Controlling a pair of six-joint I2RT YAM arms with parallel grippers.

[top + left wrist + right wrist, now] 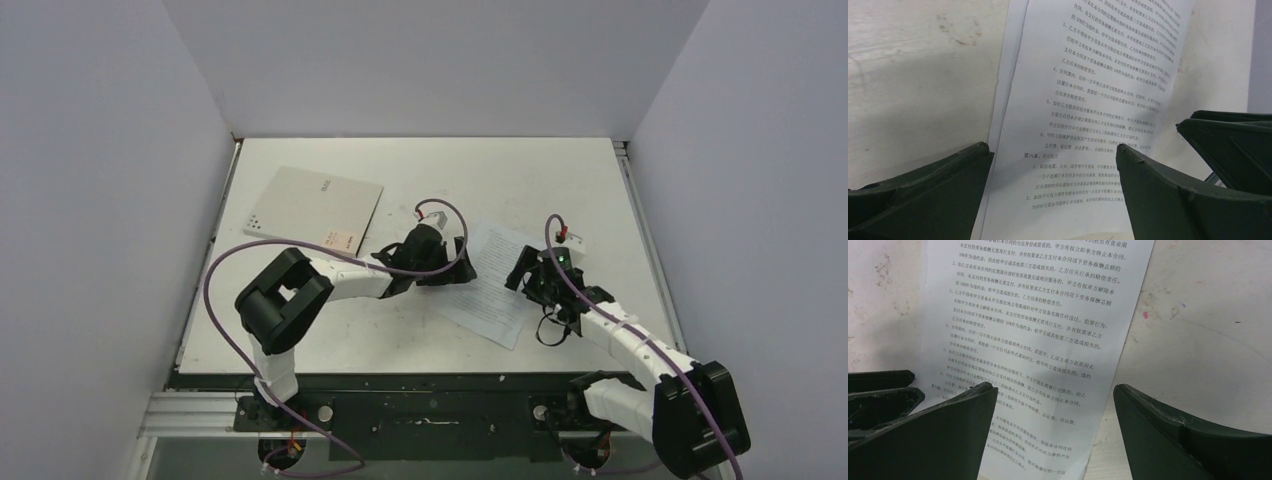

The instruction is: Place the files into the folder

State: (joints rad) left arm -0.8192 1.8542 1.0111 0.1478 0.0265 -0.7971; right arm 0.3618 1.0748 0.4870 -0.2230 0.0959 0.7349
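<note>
Files (496,290), white sheets dense with small black print

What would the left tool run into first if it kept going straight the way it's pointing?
Most likely the files: the left tool hangs open, aimed at the printed sheets lying on the table. How near is unclear.

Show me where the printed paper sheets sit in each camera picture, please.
Top external: the files lie mid-table, to the right of the folder.
Left wrist: the files fill the centre, top to bottom.
Right wrist: the files fill the centre-left, top to bottom.
Shared landmark: the white table around the sheets.
</note>
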